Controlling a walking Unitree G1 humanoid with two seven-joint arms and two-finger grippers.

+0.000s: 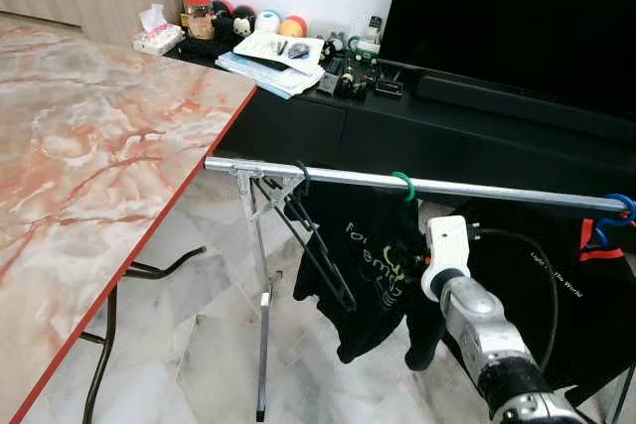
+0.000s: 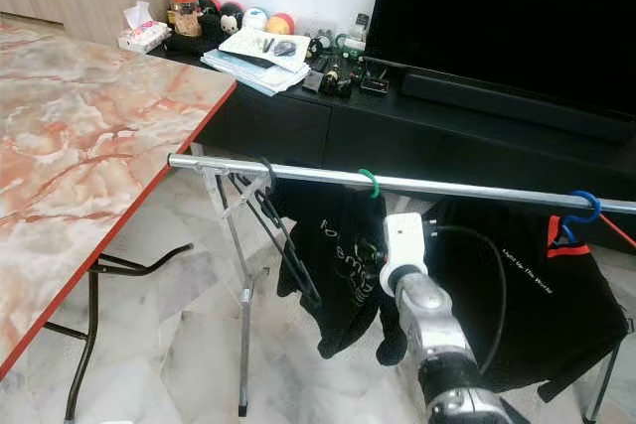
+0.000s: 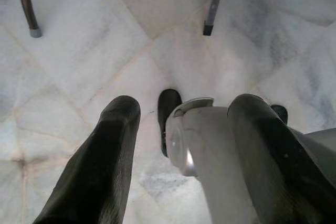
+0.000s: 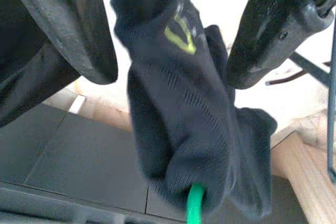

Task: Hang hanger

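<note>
Three hooks sit on the drying rack's silver rail (image 1: 477, 187): a black one near its left end, a green hanger (image 1: 403, 184) about mid-rail, and a blue hanger (image 1: 618, 213) at the right. The green hanger's thin round plastic hook curls over the rail, and a black shirt (image 1: 368, 260) with yellow-green lettering hangs bunched beneath it. The blue one carries a second black shirt (image 2: 542, 290) with a red collar edge and small white print. Under the black hook an empty black hanger (image 1: 318, 250) dangles tilted against the rack's thin metal legs.

The right gripper (image 4: 173, 30) reaches up from below to the first shirt. The right wrist view shows its two broad matte black fingers (image 4: 68, 30) spread apart with the knitted fabric between them, not pinched, and the green hook's stem poking out of the cloth; from the head views the white wrist block and silver arm hide those jaws. The left gripper (image 3: 181, 145) points down at pale marble floor tiles (image 3: 79, 40), its jaws apart, a grey rounded robot part between them.

Left of the rack stands a glossy pink-veined marble worktop (image 1: 89, 156) with a red edge on dark bent legs. Behind, a low black cabinet (image 1: 328, 126) holds papers, a tissue box and small toys beside a large dark television (image 1: 517, 17).
</note>
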